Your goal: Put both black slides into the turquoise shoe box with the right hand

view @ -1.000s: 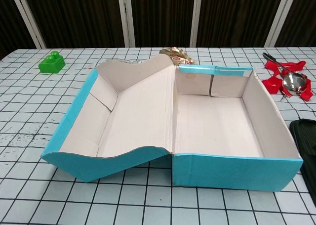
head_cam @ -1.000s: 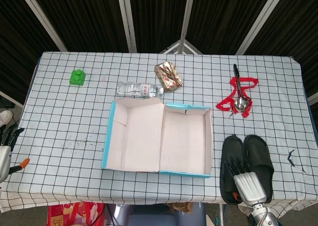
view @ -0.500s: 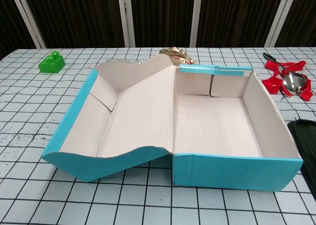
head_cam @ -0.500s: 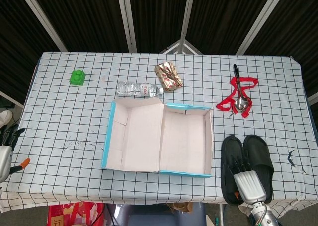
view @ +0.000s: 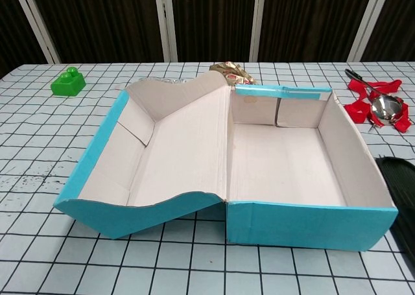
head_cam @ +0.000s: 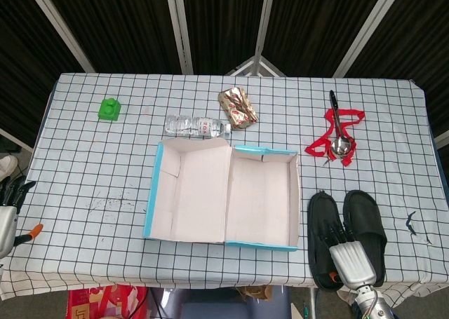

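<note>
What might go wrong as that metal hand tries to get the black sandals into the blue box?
The right hand lies over the near end of the black slides, which sit side by side near the table edge, so a poor grip might nudge one off. The turquoise shoe box has a raised wall facing the slides; a low carry could catch on it and shove the box. The red strap with the spoon lies just beyond and could get snagged.

Head view looks straight down; chest view, low, shares the shoe box [head_cam: 224,196].

Matt cardboard shoe box [head_cam: 259,200], checked cloth [head_cam: 91,165]
</note>
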Controlling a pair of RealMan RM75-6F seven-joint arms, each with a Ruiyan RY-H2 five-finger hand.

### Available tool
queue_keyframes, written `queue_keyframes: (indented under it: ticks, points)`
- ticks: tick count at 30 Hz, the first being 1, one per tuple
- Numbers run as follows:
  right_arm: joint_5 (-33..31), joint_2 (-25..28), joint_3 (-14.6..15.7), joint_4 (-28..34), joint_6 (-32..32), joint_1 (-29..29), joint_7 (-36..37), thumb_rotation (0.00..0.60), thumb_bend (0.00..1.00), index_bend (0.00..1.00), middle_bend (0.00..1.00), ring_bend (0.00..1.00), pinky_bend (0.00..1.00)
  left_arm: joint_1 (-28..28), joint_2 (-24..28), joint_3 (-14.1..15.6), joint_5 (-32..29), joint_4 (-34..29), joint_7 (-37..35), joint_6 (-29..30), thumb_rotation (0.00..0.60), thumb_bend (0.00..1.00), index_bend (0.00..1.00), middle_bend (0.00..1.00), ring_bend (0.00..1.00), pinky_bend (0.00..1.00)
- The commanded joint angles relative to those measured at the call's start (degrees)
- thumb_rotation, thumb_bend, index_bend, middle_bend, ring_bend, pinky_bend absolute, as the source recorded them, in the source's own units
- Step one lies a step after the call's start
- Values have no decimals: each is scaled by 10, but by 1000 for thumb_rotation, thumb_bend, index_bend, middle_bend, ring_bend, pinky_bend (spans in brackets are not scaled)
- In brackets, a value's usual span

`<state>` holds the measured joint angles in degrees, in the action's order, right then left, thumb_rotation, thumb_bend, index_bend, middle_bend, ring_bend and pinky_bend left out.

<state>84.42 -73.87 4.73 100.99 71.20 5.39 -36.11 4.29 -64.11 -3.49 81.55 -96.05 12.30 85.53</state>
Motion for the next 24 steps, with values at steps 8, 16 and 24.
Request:
queue_keyframes:
  ticks: [8,16,24]
  points:
    - [-15,49,-19,48,10,11,22,600,318,478,34,9,60,0,2,0,0,-1,-3,0,600,238,160,71,0,93]
    - [-71,143,-68,141,-19,49,59,600,343,488,60,22,61,1,-1,-2,14,7,-11,11,600,238,160,70,0,94]
    - [-165,268,-140,219,-136,126,221,600,351,509,116,72,61,-3,-15,-4,54,43,-52,50,600,238,160,69,0,93]
